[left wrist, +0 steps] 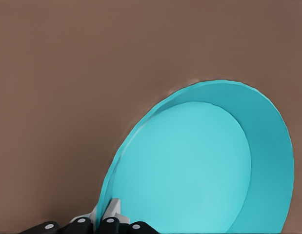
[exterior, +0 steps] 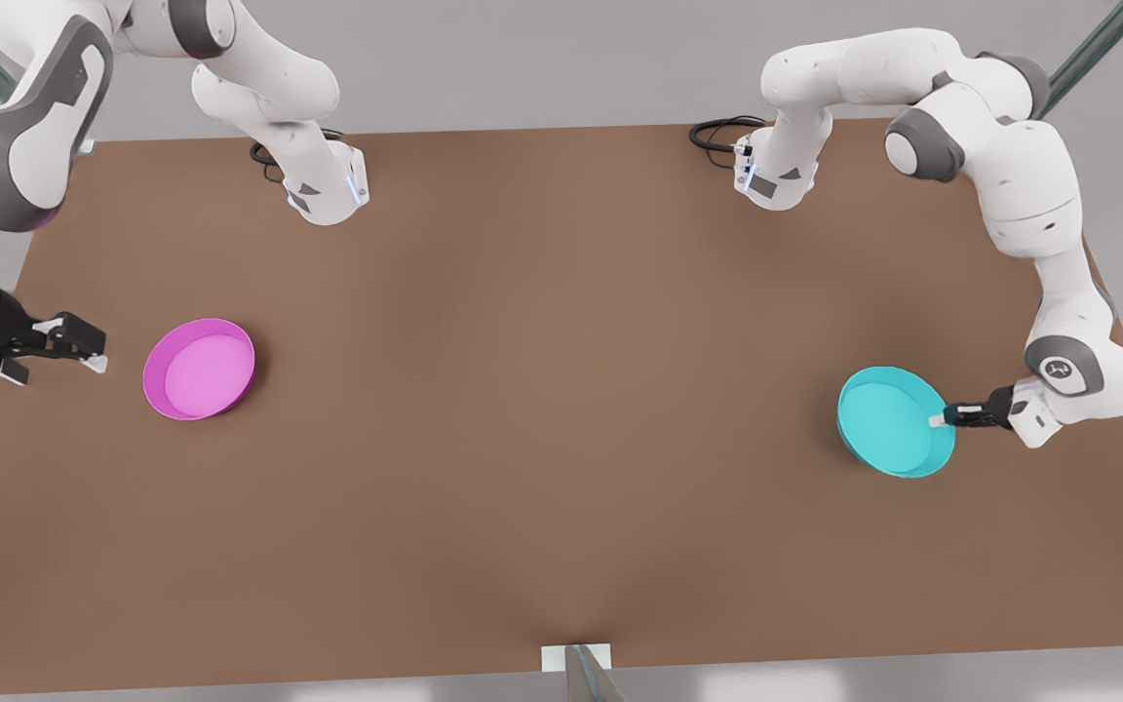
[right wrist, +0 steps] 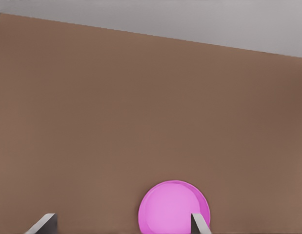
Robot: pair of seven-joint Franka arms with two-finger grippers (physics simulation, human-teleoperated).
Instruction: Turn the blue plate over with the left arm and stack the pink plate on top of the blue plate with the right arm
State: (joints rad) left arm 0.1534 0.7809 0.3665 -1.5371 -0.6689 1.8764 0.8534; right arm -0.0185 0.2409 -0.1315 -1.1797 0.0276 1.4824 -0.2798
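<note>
The left gripper (exterior: 942, 419) is pinched closed on the rim of the blue plate (exterior: 891, 419), at the plate's 3 o'clock edge in the front view, and the left wrist view shows its fingertips (left wrist: 113, 210) clamped over the rim with the dish tilting up off the brown table (exterior: 542, 409). The step in hand looks like the flip itself. To do it well, the pinch should hold firm while the wrist rolls the plate about its far edge, lifting just enough that the rim clears the table, then laying it down base-up and flat. The pink plate (exterior: 199, 369) sits upright toward 9 o'clock on the table, well apart from the blue one. The right gripper (exterior: 84, 349) waits just beside its 9 o'clock side, fingers spread wide and empty.
</note>
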